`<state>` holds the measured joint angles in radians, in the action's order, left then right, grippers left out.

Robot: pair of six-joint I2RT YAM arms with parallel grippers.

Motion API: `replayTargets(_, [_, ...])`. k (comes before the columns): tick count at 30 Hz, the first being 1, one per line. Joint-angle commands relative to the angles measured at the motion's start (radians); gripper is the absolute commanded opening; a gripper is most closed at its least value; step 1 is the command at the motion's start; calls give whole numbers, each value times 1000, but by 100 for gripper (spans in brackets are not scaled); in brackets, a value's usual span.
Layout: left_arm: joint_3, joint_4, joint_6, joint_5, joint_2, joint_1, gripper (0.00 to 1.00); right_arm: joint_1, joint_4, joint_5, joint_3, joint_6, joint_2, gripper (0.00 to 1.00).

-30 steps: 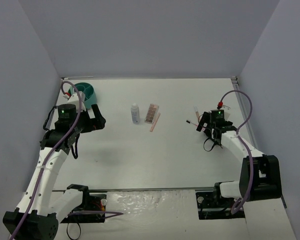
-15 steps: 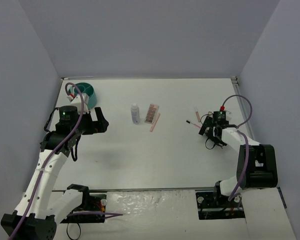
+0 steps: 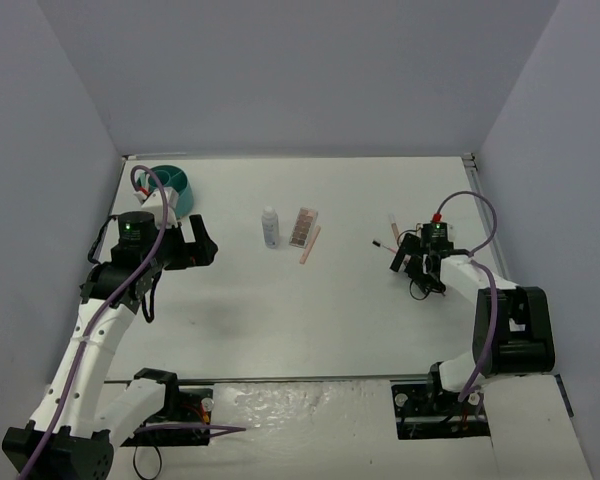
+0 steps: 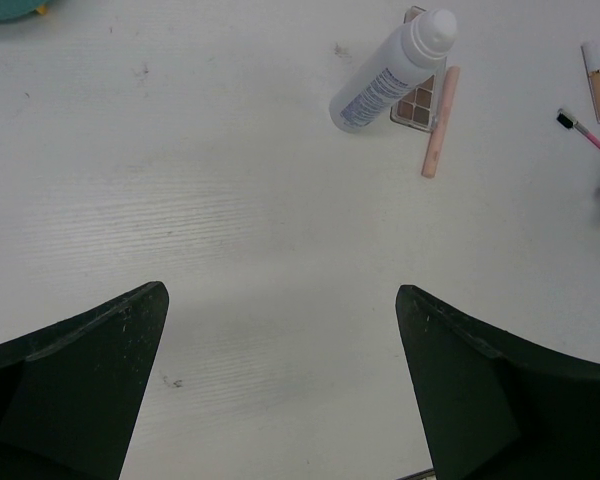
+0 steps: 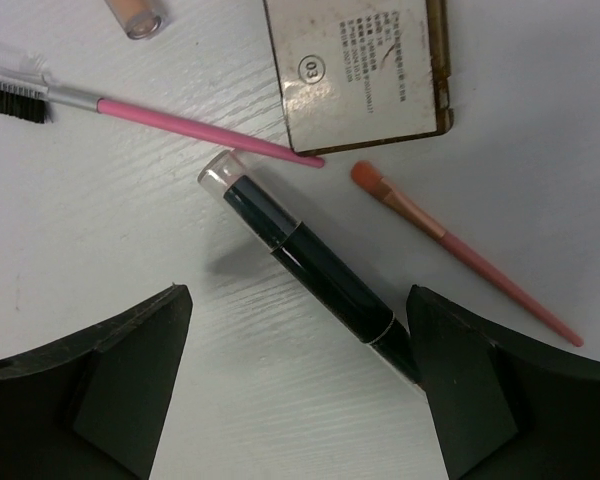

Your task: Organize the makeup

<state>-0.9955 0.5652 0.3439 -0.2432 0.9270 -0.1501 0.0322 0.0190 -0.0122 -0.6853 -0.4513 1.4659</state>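
A white bottle [image 3: 270, 227], a pinkish-brown palette [image 3: 302, 226] and a peach stick [image 3: 310, 244] lie mid-table; they also show in the left wrist view as bottle [image 4: 390, 70], palette [image 4: 421, 96] and stick [image 4: 437, 125]. My left gripper [image 3: 195, 245] is open and empty over bare table, left of them [image 4: 280, 340]. My right gripper [image 3: 405, 258] is open, low over a black stick [image 5: 300, 260], whose lower end lies by the right finger [image 5: 460, 380]. Around it lie a dark-framed compact [image 5: 360, 70], a pink brow brush [image 5: 150, 108] and an orange-tipped brush [image 5: 460, 250].
The round teal tub [image 3: 170, 185] stands at the back left, behind my left arm. A small peach tube [image 3: 392, 222] lies just beyond the right-hand items. Grey walls close in the white table [image 3: 310, 310] on three sides.
My right arm has lowered toward the table and its gripper has shifted slightly over the items at the right. My left arm has moved slightly. Nothing has been picked up.
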Motion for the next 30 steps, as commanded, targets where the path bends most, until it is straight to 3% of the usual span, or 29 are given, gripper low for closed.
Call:
replayTargets(1, [-22,-39,-3,-25,3,6,97,36,-8,-29,10,-35,-32,82])
replayTargets(8, [-21,-41,0,-30,3,10,97,130,-58,-16,-19,-83,18,67])
replayTargets(16, [-15,-42,1,-34,0,11,97,201,-108,41,-72,-124,135,33])
replayTargets(30, [-13,-42,1,-33,-1,22,97,300,-185,-7,-257,-198,274,26])
